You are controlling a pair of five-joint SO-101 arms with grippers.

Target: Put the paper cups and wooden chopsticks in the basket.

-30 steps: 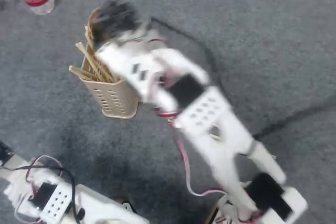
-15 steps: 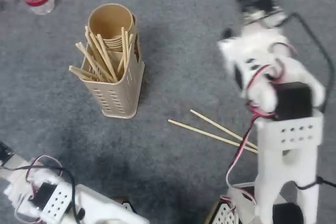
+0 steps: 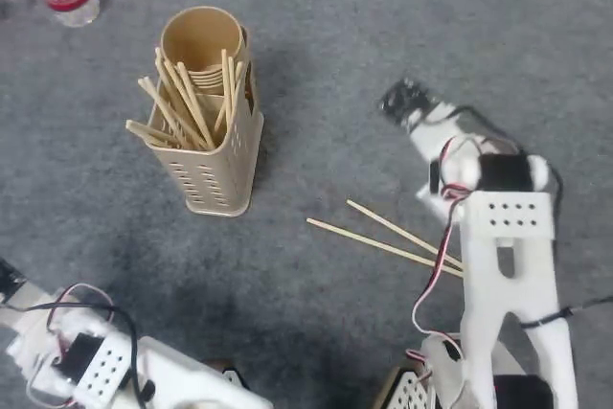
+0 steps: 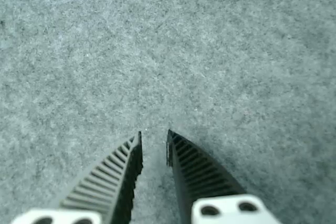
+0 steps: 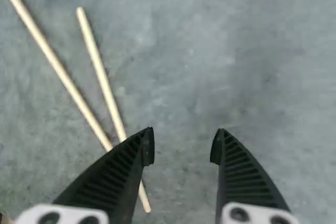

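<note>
The right hand (image 5: 182, 148) has swung from over the basket (image 3: 215, 174) to hang low near the 2 loose chopsticks (image 3: 383, 246).

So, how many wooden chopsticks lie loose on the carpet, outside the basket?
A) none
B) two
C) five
B: two chopsticks lie side by side on the grey carpet, well apart from the basket.
</note>
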